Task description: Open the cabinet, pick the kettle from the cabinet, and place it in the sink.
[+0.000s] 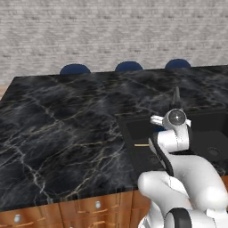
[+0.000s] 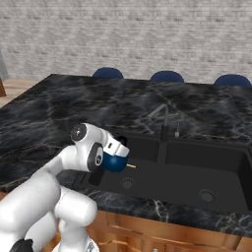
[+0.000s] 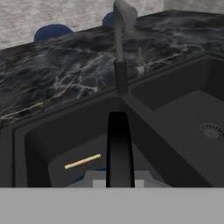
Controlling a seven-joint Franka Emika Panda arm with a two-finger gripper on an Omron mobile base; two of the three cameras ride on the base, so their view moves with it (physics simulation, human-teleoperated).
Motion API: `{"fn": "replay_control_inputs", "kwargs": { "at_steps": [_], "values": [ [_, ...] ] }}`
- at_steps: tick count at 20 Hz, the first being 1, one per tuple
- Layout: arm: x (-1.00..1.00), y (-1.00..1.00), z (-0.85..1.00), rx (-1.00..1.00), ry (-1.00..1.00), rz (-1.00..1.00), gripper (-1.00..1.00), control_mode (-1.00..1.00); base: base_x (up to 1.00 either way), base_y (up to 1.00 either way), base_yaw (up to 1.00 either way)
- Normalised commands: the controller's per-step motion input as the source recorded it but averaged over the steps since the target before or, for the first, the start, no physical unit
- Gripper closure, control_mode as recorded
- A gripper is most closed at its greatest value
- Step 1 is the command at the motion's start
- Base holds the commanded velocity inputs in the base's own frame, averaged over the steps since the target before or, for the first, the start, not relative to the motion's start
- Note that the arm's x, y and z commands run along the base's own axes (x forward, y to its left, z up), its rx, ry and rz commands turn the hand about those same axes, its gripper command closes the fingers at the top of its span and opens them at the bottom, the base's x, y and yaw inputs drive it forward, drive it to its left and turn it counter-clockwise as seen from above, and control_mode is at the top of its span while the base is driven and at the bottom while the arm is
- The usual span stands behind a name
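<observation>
My gripper (image 2: 120,149) is shut on the black arched handle (image 3: 119,146) of the small dark-blue kettle (image 2: 115,162). The kettle hangs above the left basin of the dark recessed sink (image 2: 197,170), near its left wall and well above its floor. In the hand view the handle rises straight up the middle between my fingers, with slivers of the blue body (image 3: 87,176) below it. The slim dark faucet (image 2: 162,132) stands behind the divider between the two basins. From the left base view my own arm covers the kettle above the sink (image 1: 136,131). The cabinet is out of view.
A thin yellow stick (image 3: 82,161) lies on the floor of the left basin. Black gold-veined marble counter (image 1: 62,129) surrounds the sink. Blue stools (image 2: 166,76) stand behind the counter before a grey brick wall. Wooden drawers (image 1: 89,207) run below.
</observation>
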Motion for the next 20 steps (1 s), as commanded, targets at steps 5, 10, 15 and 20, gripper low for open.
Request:
{"fn": "replay_control_inputs", "kwargs": {
  "at_steps": [5, 10, 15, 20],
  "values": [
    [0.02, -0.28, -0.2, 0.0, 0.0, 0.14, 1.0, -1.0, 0.0, 0.0, 0.0],
    [0.04, -0.25, -0.17, 0.0, 0.0, 0.23, 1.0, -1.0, 0.0, 0.0, 0.0],
    [0.0, -0.09, -0.24, 0.0, 0.0, 0.23, 1.0, -1.0, 0.0, 0.0, 0.0],
    [0.03, 0.0, -0.19, 0.0, 0.0, 0.16, 1.0, -1.0, 0.0, 0.0, 0.0]
  ]
}}
